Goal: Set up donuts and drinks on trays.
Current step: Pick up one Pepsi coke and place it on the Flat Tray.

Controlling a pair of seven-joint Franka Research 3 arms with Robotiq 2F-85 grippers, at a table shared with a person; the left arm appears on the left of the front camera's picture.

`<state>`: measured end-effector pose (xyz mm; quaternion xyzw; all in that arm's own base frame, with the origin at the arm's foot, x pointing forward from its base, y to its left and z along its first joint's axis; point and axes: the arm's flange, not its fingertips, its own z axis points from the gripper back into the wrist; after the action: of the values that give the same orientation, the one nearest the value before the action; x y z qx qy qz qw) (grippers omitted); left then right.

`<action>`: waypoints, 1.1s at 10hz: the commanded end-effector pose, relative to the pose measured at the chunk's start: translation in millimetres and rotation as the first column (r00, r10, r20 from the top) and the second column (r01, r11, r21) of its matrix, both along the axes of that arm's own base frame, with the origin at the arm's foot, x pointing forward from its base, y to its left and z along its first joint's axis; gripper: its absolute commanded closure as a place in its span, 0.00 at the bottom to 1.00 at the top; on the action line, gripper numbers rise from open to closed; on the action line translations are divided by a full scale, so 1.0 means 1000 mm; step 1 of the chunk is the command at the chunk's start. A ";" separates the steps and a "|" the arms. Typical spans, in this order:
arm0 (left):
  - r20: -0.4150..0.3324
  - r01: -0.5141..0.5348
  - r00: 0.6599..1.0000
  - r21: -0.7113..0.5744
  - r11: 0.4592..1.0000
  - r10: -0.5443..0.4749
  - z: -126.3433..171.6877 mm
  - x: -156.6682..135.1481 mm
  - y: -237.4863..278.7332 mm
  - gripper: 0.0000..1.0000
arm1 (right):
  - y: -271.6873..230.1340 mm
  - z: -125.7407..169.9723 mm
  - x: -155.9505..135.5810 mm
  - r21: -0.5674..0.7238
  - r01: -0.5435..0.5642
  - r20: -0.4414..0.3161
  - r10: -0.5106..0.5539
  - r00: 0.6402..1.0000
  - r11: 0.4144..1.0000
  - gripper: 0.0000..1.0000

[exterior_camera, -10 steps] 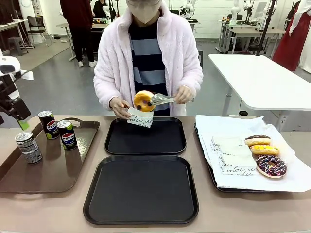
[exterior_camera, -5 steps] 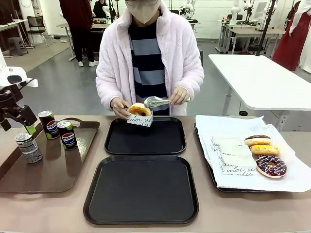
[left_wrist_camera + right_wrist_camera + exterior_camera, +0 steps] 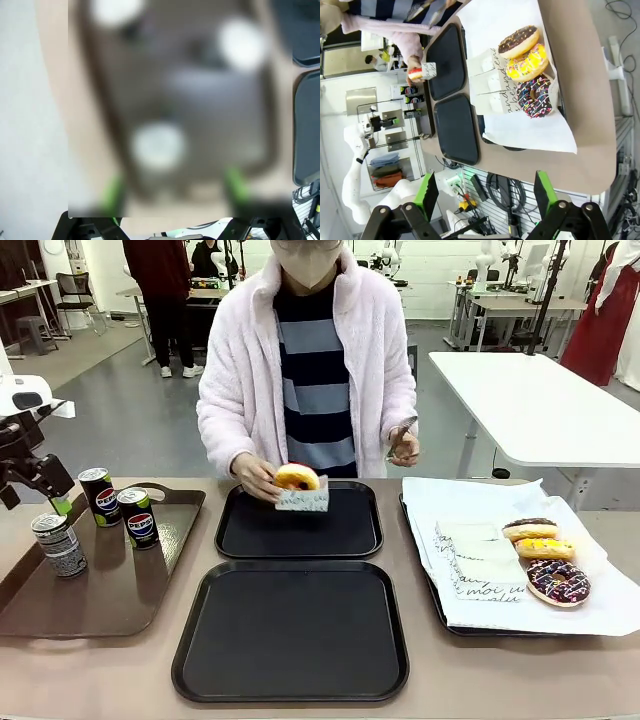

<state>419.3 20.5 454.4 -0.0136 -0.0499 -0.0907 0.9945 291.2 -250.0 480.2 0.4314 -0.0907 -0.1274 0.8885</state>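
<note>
I read Pepsi on two cans point(image 3: 138, 518) at left, cursive "moi" on the sleeves point(image 3: 482, 565) at right. My left gripper point(image 3: 174, 189) and right gripper point(image 3: 485, 192) both gape wide, empty.

The near tray point(image 3: 290, 630) and far tray point(image 3: 320, 532) are showing matte black. Black cans point(image 3: 138, 517) with red-white-blue logos are standing on a brown tray point(image 3: 100, 600) at the left edge of the table point(image 3: 110, 675). Yellow, chocolate and sprinkled donuts point(image 3: 545, 548) are lying on white paper point(image 3: 480, 502).
</note>
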 end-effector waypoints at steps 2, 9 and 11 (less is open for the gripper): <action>-0.043 -0.083 0.996 0.001 0.997 0.083 -0.016 0.017 0.010 0.00 | 0.001 0.000 0.000 0.003 -0.005 -0.003 0.005 1.000 1.000 0.00; -0.051 -0.199 0.979 -0.038 0.979 0.197 -0.041 0.024 0.001 0.00 | 0.001 0.000 0.000 0.003 -0.005 -0.003 0.005 1.000 1.000 0.00; -0.027 -0.191 0.981 0.010 0.982 0.191 -0.050 0.023 -0.005 0.00 | 0.001 0.000 0.000 0.003 -0.005 -0.003 0.005 1.000 1.000 0.00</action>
<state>442.3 19.5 411.4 -0.0338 -0.0293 -0.0049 0.9990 291.2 -250.0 480.1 0.4314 -0.0906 -0.1275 0.8885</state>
